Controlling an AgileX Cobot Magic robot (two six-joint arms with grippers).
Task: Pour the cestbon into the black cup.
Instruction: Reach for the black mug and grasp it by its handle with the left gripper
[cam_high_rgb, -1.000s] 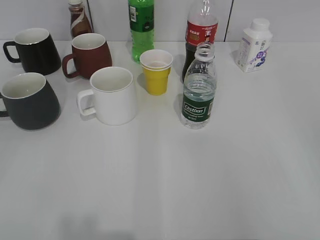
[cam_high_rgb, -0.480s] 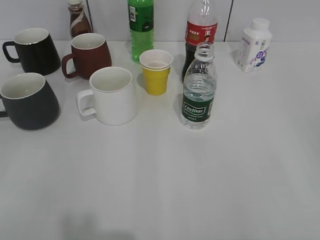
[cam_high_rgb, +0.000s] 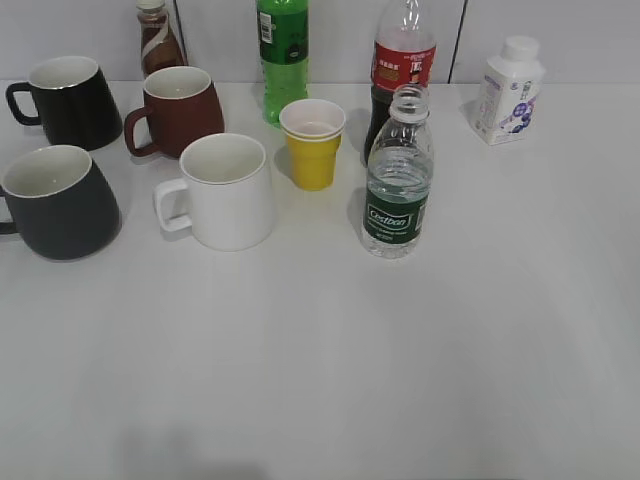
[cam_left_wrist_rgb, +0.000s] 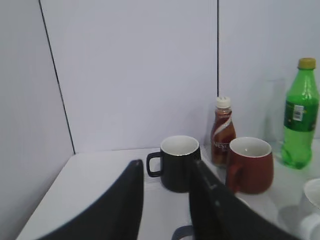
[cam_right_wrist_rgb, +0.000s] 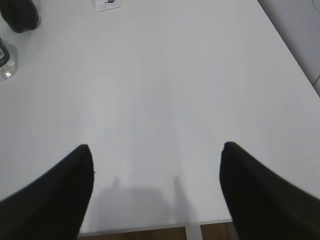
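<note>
Evidently nothing is held: the right pincer (cam_right_wrist_rgb: 156, 165) is spread wide over bare tabletop (cam_right_wrist_rgb: 165, 85); the cestbon (cam_high_rgb: 397, 180) stands far ahead-left, capped; the black cup (cam_high_rgb: 58, 203) farther left; approach and grasp are judged next.

Four mugs total: one glossy black (cam_high_rgb: 65, 100), one brown-red (cam_high_rgb: 180, 110), one white (cam_high_rgb: 228, 192), one charcoal (cam_high_rgb: 58, 203). One yellow paper cup (cam_high_rgb: 312, 143). Five bottles: brown sauce-type (cam_high_rgb: 158, 38), green soda (cam_high_rgb: 282, 55), red-labelled cola (cam_high_rgb: 402, 60), small Cestbon water (cam_high_rgb: 397, 180), white milk-type (cam_high_rgb: 508, 90).
</note>
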